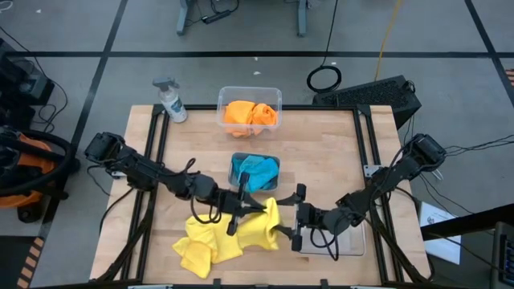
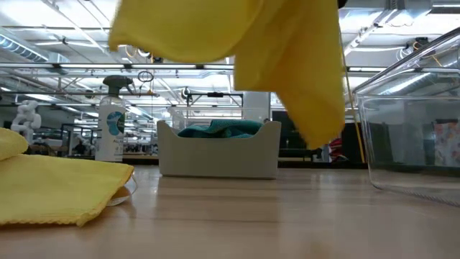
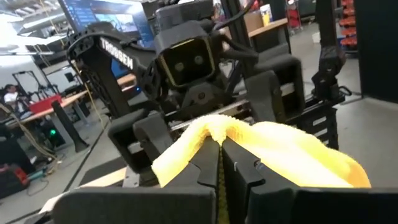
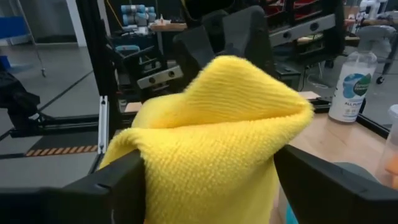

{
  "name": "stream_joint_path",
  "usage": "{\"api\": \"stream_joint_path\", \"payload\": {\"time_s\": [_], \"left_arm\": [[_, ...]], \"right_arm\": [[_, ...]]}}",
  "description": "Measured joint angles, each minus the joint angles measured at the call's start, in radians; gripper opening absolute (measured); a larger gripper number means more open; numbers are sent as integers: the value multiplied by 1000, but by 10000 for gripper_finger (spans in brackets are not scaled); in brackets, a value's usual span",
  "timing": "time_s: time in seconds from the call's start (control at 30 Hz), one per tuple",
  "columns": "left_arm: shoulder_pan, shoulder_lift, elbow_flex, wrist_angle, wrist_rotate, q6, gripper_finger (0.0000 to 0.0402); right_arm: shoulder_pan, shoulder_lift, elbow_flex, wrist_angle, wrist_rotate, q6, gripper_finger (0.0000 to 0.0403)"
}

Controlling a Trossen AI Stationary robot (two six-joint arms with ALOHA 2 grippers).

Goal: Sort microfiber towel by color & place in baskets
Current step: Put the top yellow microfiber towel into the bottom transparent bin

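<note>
Wooden table (image 1: 321, 152) — left gripper (image 1: 245, 207) pinching yellow towel (image 1: 265, 221); right gripper (image 1: 294, 217) spread.

Bright even overhead light; near yellow cloth (image 2: 287, 65) blurred

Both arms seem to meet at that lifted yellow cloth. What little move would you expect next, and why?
Probably the right gripper closes on the yellow towel. Its fingers stand open on either side of the cloth, while the left gripper is shut on it and holds it off the table. The empty basket lies under the right arm, so a handover looks likely.
</note>
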Motion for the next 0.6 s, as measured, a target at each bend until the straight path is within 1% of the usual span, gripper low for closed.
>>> {"api": "stream_joint_path", "payload": {"time_s": [0.13, 0.3, 0.4, 0.5, 0.6], "left_arm": [[1, 0, 0, -21, -4, -4, 9], [4, 0, 0, -21, -6, -50, 9], [3, 0, 0, -22, -7, -52, 12], [3, 0, 0, -38, -7, -52, 35], [3, 0, -1, -45, -7, -52, 74]], "right_arm": [[0, 0, 0, 1, 0, 6, 293], [-11, 0, 0, 0, -2, 26, 261], [-23, 0, 0, -2, -51, 34, 235], [-34, 0, 0, -1, -80, 50, 208], [-41, 0, 0, -8, -87, 49, 182]]}}
